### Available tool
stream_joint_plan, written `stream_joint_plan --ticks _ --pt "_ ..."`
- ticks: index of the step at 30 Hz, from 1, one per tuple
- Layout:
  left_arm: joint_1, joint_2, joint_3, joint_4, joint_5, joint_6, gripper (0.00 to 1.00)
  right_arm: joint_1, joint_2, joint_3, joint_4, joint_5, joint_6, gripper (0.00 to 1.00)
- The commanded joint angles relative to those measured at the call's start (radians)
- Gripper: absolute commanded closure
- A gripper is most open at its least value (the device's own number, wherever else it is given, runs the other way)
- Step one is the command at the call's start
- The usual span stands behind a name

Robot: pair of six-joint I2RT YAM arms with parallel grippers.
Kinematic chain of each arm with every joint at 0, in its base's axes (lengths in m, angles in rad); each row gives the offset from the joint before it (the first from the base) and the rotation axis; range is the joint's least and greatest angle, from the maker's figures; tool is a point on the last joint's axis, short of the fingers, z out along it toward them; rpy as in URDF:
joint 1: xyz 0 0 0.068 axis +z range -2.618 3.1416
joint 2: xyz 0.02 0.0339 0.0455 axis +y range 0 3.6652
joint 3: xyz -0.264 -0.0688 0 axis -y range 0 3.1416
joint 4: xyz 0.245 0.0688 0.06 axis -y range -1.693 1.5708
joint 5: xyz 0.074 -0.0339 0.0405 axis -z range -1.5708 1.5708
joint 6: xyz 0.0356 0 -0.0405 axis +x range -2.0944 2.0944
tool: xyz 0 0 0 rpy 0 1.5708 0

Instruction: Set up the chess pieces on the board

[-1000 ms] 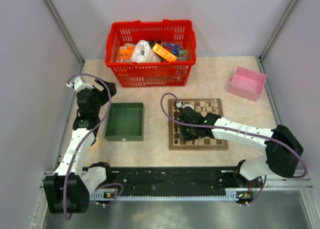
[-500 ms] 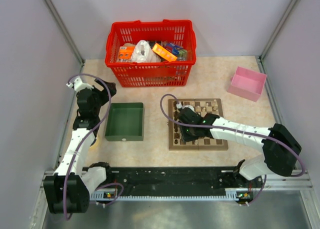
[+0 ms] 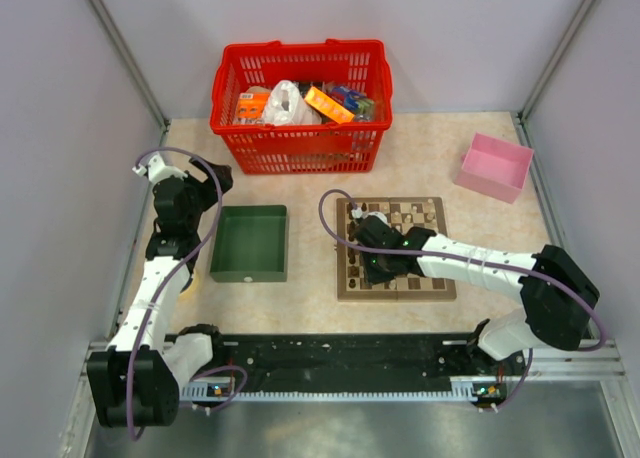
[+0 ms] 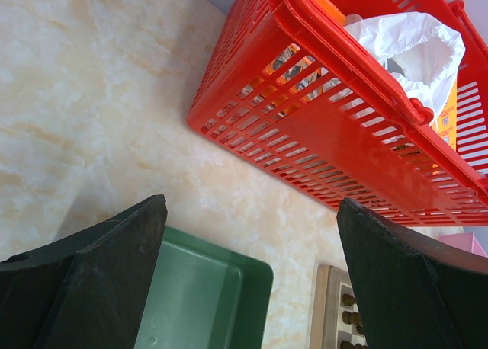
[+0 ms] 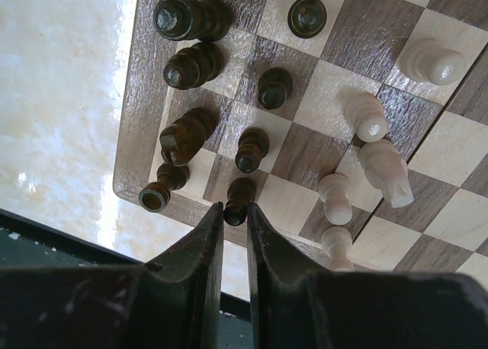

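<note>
Right arm's elbow has drawn slightly in toward the board [image 3: 345,290], and the right gripper [image 5: 235,209] has narrowed. Its jaws now stand almost together, pinching a dark pawn [image 5: 239,198] by the tips at the board's edge.

The board lies on the table just right of the green tray [image 3: 248,270], in front of the red basket [image 4: 305,151]. It is square, with pale and dark brown checks and a tan rim.

The chess pieces [image 5: 268,86] are small turned wooden figures. In the right wrist view the dark brown ones [image 5: 187,17] crowd the squares along one rim in two rough files. The pale tan ones [image 5: 366,116] gather loosely a few squares further in. Several pieces sit across the lines between squares.

The left gripper [image 4: 252,204] hangs with its jaws spread wide and nothing between them, over the far corner of the green tray and beside the red basket, well apart from the board.
</note>
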Motion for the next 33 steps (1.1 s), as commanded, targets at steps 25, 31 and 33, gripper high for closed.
stream_joint_plan --ticks 25,31,33 --pt "0.008 -0.017 -0.010 0.040 -0.003 0.011 0.01 0.012 -0.068 0.041 -0.009 -0.002 -0.013 0.62" --pt "0.006 -0.017 -0.008 0.040 0.000 0.011 0.01 0.010 -0.182 0.072 -0.065 0.105 -0.036 0.57" --pt "0.008 -0.016 -0.008 0.043 0.002 0.010 0.01 -0.013 -0.208 0.064 -0.080 0.142 -0.038 0.57"
